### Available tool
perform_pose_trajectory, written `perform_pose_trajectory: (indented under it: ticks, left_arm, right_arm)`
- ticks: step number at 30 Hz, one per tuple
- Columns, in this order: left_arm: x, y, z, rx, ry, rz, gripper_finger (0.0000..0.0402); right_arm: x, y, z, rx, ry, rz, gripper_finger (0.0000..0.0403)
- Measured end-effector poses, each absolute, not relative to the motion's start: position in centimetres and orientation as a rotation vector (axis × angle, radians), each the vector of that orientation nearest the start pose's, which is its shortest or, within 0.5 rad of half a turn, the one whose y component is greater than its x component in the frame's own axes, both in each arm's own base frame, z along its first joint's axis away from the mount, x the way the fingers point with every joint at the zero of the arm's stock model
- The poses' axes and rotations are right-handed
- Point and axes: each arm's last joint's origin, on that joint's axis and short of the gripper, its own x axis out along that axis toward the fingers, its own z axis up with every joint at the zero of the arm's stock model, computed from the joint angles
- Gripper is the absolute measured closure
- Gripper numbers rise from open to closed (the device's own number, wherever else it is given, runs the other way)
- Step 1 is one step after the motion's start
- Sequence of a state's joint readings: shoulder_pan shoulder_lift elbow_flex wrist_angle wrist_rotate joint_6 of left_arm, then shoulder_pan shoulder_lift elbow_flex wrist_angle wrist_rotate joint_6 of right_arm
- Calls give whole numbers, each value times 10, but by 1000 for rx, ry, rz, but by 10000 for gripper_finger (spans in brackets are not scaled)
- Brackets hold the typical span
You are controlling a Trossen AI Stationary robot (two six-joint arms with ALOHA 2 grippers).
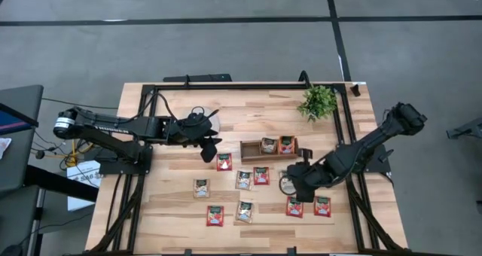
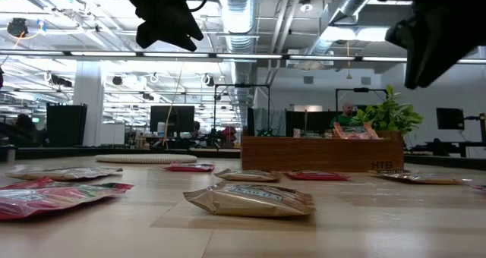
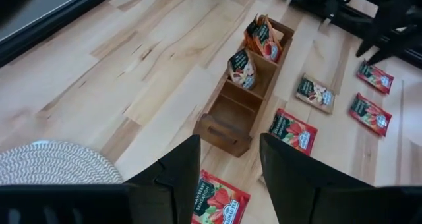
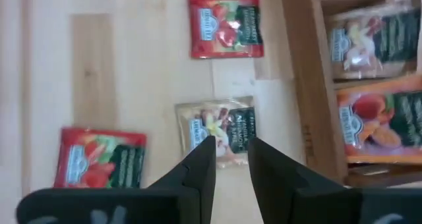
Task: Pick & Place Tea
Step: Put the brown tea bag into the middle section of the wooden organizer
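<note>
Several red and pale tea sachets lie flat on the wooden table. My left gripper [image 1: 208, 152] [image 3: 227, 174] is open and hangs above a red sachet [image 1: 224, 162] [image 3: 221, 201] without touching it. My right gripper [image 1: 296, 185] [image 4: 231, 159] is open too. It hovers over a pale sachet [image 4: 216, 125] that lies beside the brown tray [image 1: 256, 152] [image 4: 306, 85]. Two sachets [image 1: 268, 144] [image 1: 287, 144] stand inside the tray's compartments. In the low view both grippers [image 2: 163, 19] [image 2: 437, 38] sit well above the tabletop.
A small green plant [image 1: 318, 102] stands at the far right of the table. A round woven disc [image 3: 53, 161] [image 2: 148, 158] lies on the far side of my left gripper. A black frame [image 1: 226, 86] runs along the table's far and side edges.
</note>
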State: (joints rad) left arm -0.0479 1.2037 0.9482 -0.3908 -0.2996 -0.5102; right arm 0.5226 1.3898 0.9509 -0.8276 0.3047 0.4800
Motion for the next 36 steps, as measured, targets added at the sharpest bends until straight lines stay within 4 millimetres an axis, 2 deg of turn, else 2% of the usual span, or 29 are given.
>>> perform_pose_trajectory:
  ticks: [5, 12, 21, 29, 36]
  left_arm:
    - [254, -4, 289, -390, 559, 387, 253]
    - [254, -5, 288, -405, 572, 359, 253]
    - [254, -9, 288, -395, 580, 343, 253]
    - [253, -10, 287, -387, 598, 341, 253]
    - [251, -16, 285, -370, 629, 323, 253]
  right_arm:
    - [223, 115, 197, -22, 1224, -207, 319]
    - [234, 117, 168, -37, 1314, -240, 289]
    - [242, 108, 155, -31, 1353, -292, 246]
    - [250, 93, 155, 10, 1342, -329, 230]
    - [245, 84, 138, 94, 1354, -310, 212]
